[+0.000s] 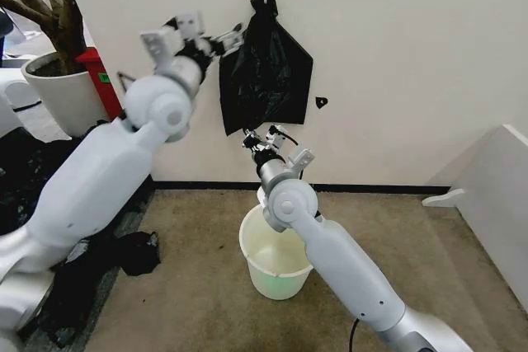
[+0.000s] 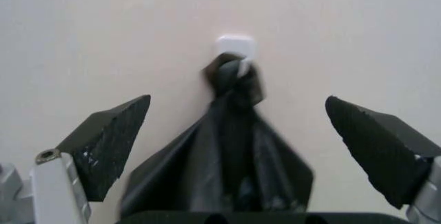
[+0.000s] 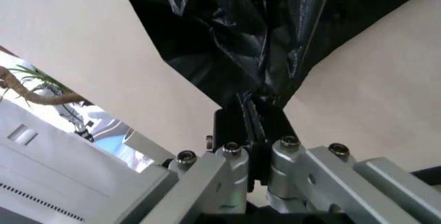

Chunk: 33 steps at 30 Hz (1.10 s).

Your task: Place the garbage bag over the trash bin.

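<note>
Up on the wall, the garbage bag [image 1: 266,72] hangs from a white hook [image 2: 236,46]. We hold our left gripper [image 2: 238,146] spread wide just below the bag's knot, while our right gripper [image 3: 255,126] pinches its bottom edge. Below, the trash bin [image 1: 275,263] stands on the carpet.

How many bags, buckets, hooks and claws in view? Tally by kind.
Hanging black bag: 1
White bucket: 1
Wall hook: 1
Claws: 2, left claw open by the hook, right claw shut on the bag's bottom edge
Total: 5
</note>
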### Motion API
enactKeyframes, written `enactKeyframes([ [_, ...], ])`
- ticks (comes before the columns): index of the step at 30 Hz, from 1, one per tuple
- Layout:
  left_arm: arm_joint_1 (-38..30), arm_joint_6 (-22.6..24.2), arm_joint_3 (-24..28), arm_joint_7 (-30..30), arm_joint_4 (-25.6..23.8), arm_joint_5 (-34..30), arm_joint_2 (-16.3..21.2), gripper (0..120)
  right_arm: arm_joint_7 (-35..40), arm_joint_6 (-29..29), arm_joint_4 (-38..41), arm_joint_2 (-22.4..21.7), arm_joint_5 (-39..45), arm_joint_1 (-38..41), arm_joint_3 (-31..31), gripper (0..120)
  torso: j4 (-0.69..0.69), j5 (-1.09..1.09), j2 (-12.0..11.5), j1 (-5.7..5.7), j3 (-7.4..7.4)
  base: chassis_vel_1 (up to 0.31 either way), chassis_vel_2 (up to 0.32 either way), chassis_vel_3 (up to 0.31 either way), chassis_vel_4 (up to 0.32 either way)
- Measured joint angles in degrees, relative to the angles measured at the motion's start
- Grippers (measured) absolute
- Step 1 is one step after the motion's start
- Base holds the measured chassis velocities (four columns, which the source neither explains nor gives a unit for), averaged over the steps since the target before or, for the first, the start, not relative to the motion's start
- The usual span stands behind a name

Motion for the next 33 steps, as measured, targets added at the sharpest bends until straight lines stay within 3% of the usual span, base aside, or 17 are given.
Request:
enactKeyframes([
  [5, -1.5, 0.8, 2.0, -0.2, 0.0, -0.7, -0.6, 100, 0.0, 0.0, 0.2, -0.1, 0.1, -0.1, 0.0, 0, 0.09, -0.10, 0.0, 0.00, 0.01, 0.000, 0.000, 0.000, 0.000],
  [7, -3.3, 1.2, 3.3, -0.1, -0.6, -1.2, -1.0, 100, 0.0, 0.0, 0.2, -0.1, 0.1, -0.2, -0.1, 0, 0.05, -0.08, 0.0, 0.00, 0.01, 0.000, 0.000, 0.000, 0.000],
  [8, -4.2, 1.4, 3.7, -0.1, -0.9, -1.4, -1.0, 100, 0.0, 0.0, 0.2, -0.1, 0.1, -0.2, -0.1, 0, 0.04, 0.05, 0.0, 0.00, -0.01, 0.000, 0.000, 0.000, 0.000],
  [11, -4.9, 1.6, 4.2, -0.1, -1.1, -1.6, -0.9, 100, 0.0, 0.1, 0.4, -0.1, 0.2, -0.3, -0.2, 0, 0.01, -0.07, 0.0, 0.00, 0.00, 0.000, 0.000, 0.000, 0.000],
  [17, -5.2, 2.0, 4.3, -0.2, -1.7, -1.6, -0.4, 100, 0.1, 0.1, 0.6, 0.0, 0.2, -0.5, -0.3, 0, 0.05, -0.06, 0.0, 0.00, 0.01, 0.000, 0.000, 0.000, 0.000],
  [20, -5.2, 4.3, 4.4, -1.8, -2.6, -1.5, 0.4, 100, 0.1, 0.2, 0.9, -0.1, 0.2, -0.7, -0.3, 0, 0.03, -0.04, 0.0, 0.00, 0.00, 0.000, 0.000, 0.000, 0.000],
  [22, -4.1, 9.3, 4.4, -4.8, -4.1, -1.9, 2.6, 100, 0.2, 0.2, 1.4, -0.3, 0.2, -1.0, -0.3, 0, 0.02, -0.05, 0.0, 0.00, 0.00, 0.000, 0.000, 0.000, 0.000],
  [26, -2.0, 12.5, 4.4, -6.5, -4.7, -2.3, 4.7, 100, 0.2, 0.2, 1.9, -0.4, 0.2, -1.7, 0.0, 0, 0.07, -0.07, 0.0, 0.00, 0.00, 0.000, 0.000, 0.000, 0.000],
  [29, -1.5, 13.7, 4.6, -7.0, -4.7, -2.6, 4.6, 100, 0.2, 0.2, 2.1, -0.6, 0.2, -2.0, 0.1, 0, 0.06, -0.06, 0.0, 0.00, 0.00, 0.000, 0.000, 0.000, 0.000],
  [33, -1.8, 16.8, 6.8, -9.3, -3.2, -3.7, 2.0, 100, 0.1, 0.2, 2.6, -1.1, 0.2, -2.5, 0.1, 0, 0.02, -0.04, 0.0, 0.00, 0.00, 0.000, 0.000, 0.000, 0.000],
])
